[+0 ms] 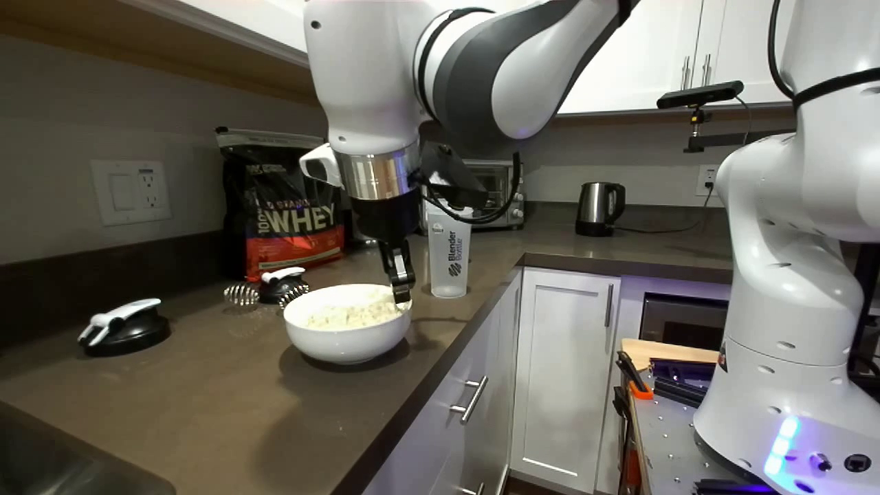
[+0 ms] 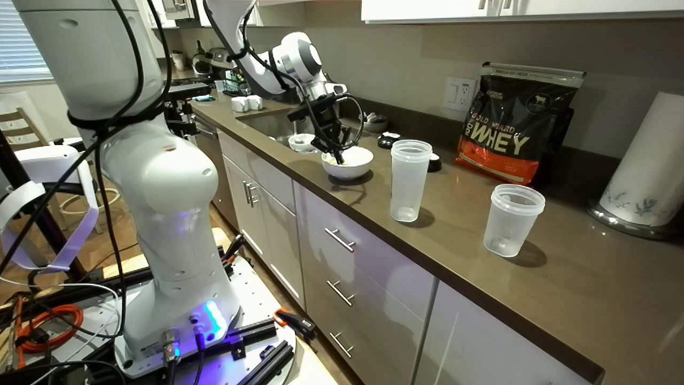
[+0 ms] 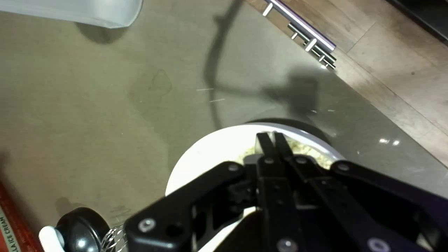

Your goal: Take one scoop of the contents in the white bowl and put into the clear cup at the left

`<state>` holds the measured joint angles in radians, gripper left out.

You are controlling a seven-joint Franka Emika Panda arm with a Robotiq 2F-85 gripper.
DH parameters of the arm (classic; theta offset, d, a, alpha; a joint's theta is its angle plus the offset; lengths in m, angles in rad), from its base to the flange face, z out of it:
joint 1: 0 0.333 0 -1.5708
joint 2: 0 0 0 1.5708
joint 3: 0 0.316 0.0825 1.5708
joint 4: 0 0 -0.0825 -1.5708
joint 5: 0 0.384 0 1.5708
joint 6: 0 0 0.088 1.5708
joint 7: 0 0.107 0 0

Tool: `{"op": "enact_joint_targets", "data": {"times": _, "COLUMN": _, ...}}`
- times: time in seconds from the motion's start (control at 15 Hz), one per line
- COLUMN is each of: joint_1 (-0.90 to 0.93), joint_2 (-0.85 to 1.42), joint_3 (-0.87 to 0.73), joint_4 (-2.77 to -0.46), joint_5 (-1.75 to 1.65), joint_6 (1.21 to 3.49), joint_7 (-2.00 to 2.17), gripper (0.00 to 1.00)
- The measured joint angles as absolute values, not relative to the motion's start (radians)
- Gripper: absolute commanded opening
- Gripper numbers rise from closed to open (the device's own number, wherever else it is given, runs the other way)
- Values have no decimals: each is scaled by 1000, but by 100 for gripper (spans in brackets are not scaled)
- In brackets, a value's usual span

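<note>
Saw plain grey walls [image 1: 151,117] behind an L-shaped brown counter [image 1: 220,426] in an exterior view, with a white switch-and-outlet plate [image 1: 132,192] on the nearer wall and a low dark backsplash [image 1: 41,295] below. Found white upper cabinets [image 1: 636,62] overhead, white lower cabinets [image 1: 567,375] beneath, tinged lilac in places, and slim silvery bar handles [image 2: 340,239] on both. Noted a steel sink [image 1: 55,467] set into the counter. Glimpsed slatted, bluish blinds [image 2: 24,45] and part of a wooden chair [image 2: 21,115] at an exterior view's edge. Made out wood-plank flooring [image 3: 385,70] and small bright glints [image 3: 384,141] on the counter's surface in the wrist view.
</note>
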<state>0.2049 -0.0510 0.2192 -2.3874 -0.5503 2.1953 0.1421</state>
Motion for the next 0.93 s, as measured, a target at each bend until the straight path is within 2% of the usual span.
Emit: {"op": "enact_joint_targets", "data": {"times": 0.93, "joint_1": 197, "joint_2": -51, "joint_3": 177, "joint_4": -2361, "joint_5": -393, "joint_6": 2195, "joint_7": 133, "gripper": 1}}
